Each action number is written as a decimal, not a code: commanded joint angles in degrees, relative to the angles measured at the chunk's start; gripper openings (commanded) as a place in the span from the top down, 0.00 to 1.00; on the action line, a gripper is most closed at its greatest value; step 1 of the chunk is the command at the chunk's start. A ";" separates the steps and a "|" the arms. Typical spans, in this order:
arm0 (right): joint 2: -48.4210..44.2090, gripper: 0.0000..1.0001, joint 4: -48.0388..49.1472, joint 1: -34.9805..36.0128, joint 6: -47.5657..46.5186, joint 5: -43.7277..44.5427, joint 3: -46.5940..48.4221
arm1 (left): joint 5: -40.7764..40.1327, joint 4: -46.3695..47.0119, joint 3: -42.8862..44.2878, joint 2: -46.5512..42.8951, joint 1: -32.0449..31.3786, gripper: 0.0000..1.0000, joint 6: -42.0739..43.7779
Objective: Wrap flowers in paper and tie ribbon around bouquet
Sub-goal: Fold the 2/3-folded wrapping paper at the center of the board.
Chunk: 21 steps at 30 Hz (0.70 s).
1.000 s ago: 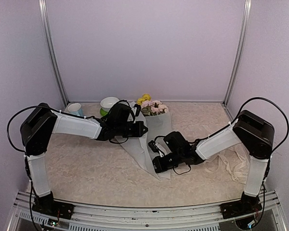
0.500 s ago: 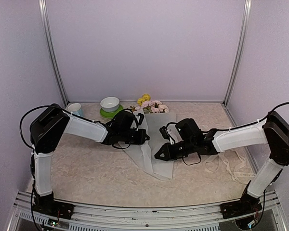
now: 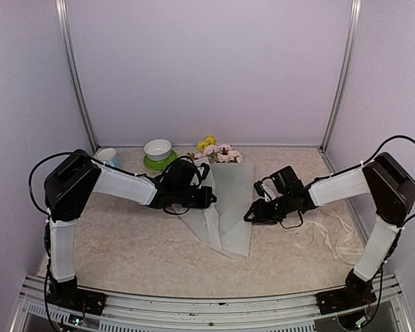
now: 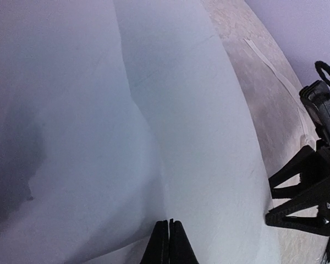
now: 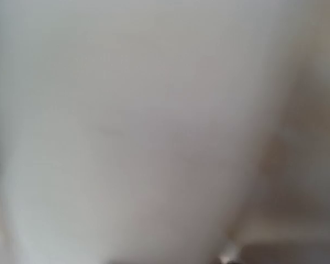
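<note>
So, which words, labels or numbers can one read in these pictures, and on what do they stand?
No text is legible.
The paper: blank.
The ribbon: any print is too small to read.
The right pincer: a small white mark on its housing, too blurred to read.

One sheet of paper (image 3: 229,207). At the paper's far end, one bunch of flowers (image 3: 218,152). Far-left of the paper: one white bowl (image 3: 158,147), one green saucer (image 3: 149,164), one pale cup (image 3: 108,156). Right of the paper, one ribbon (image 3: 330,234). Two robot arms flank the paper: left arm (image 3: 117,183), right arm (image 3: 339,187).
</note>
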 commanded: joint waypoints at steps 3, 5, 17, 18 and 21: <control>5.90 0.89 8.96 0.55 -0.45 -12.16 -0.15 | -0.50 -2.34 4.51 -1.62 -2.28 1.00 3.28; 5.78 0.98 10.87 1.66 0.62 -12.54 -0.77 | -0.20 -3.72 6.47 -1.95 -3.11 1.00 4.31; 3.60 1.00 15.04 5.28 5.21 -12.20 -1.13 | 6.80 -7.70 13.35 2.81 -6.99 1.00 3.58; 3.42 1.00 14.96 5.27 5.33 -11.89 -1.20 | 6.74 -7.70 12.90 3.19 -6.93 1.00 3.55; 2.64 1.00 15.37 5.27 5.82 -11.53 -1.92 | 6.89 -7.72 11.92 4.62 -6.29 1.00 3.16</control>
